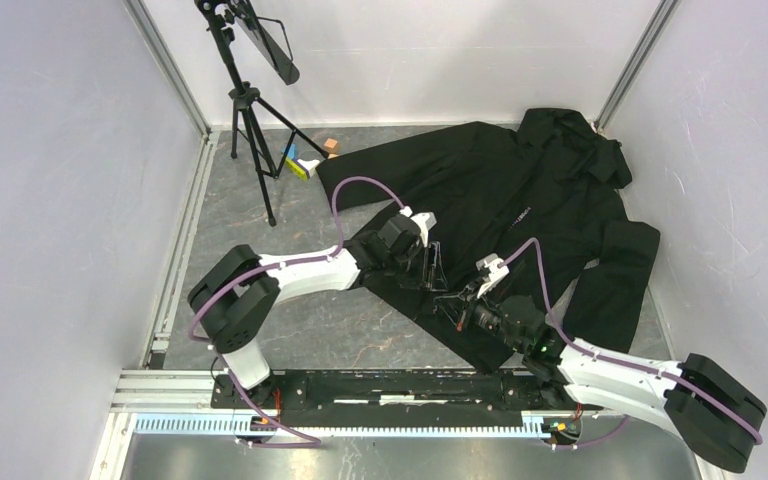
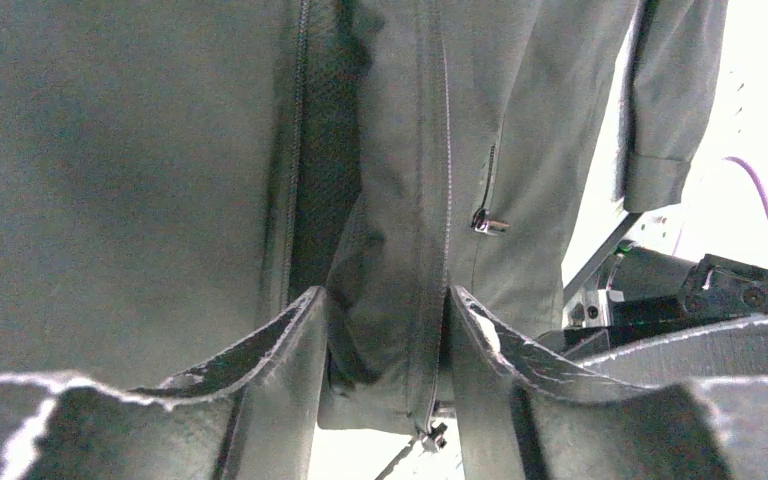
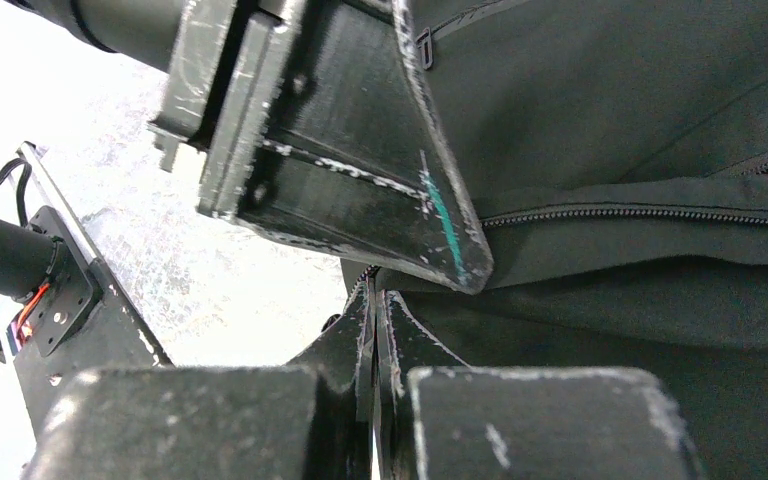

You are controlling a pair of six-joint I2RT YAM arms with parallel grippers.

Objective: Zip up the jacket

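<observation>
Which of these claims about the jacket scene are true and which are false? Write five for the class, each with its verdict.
1. The jacket lies on the table with its hood at the far right. True.
2. The front zipper is fully closed. False: the left wrist view shows its two sides apart, with lining between them.
3. The left gripper has its fingers apart, straddling a strip of the jacket front. True.
4. The right gripper is wide open. False: its fingers are pressed together at the jacket's bottom edge.
5. The tripod stands at the far right behind the hood. False: it stands at the far left, apart from the jacket.
</observation>
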